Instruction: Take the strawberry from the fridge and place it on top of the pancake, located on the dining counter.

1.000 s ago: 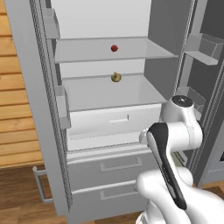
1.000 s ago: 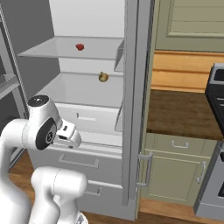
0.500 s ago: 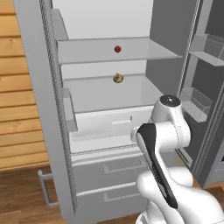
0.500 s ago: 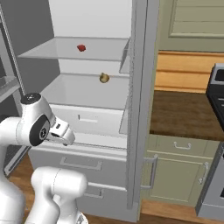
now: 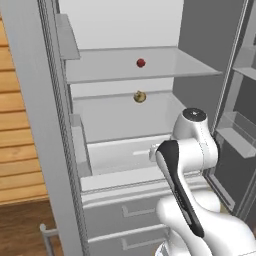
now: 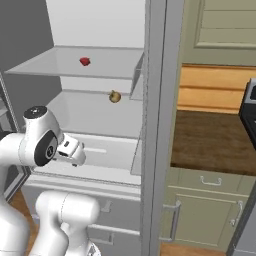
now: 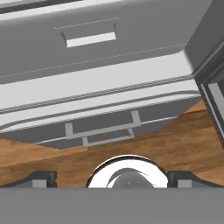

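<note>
Tiny round red strawberry [image 5: 141, 63] sits upper centre on the open light-grey fridge's [image 5: 35, 125] white upper shelf; too small to tell its axis. Two-finger gripper [image 7: 112, 178] open wide, holding nothing, aimed down at the bottom drawers.

Beside the appliance, a wall of horizontal wood planks [image 5: 17, 150] meets a brown wood floor [image 7: 175, 144]. On the other side, green cabinets [image 6: 205, 210] carry a dark brown worktop [image 6: 210, 142], with an upper cabinet [image 6: 225, 25] above.

Two base cameras are flanking the arm, both looking closely into the open fridge [image 5: 125, 125]; the hand camera is facing its drawers [image 7: 100, 131].
</note>
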